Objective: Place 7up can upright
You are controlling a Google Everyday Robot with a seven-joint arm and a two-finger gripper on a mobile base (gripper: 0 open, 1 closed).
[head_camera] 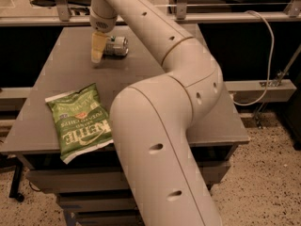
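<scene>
1. Camera view looks down on a flat grey rectangular table (66, 79) with the robot's thick cream-coloured jointed arm (160, 126) bending across it toward the far end.
2. At the arm's tip, the pale yellow gripper (97, 54) points downward, its end at or just above the tabletop near the far edge.
3. Whether its jaws are apart or together cannot be told, but they are not clamped on anything.
4. A small silvery metal 7up can with green markings (116, 46) lies on its side on the table, just beside the gripper, on the picture's right of it; contact between them is unclear.
5. A green crinkled Kettle chip bag with white ends (80, 119) lies flat near the table's front left corner, well apart from the can.
6. A white cable (269, 51) hangs beyond the table's right side, above a speckled floor (268, 178).
</scene>
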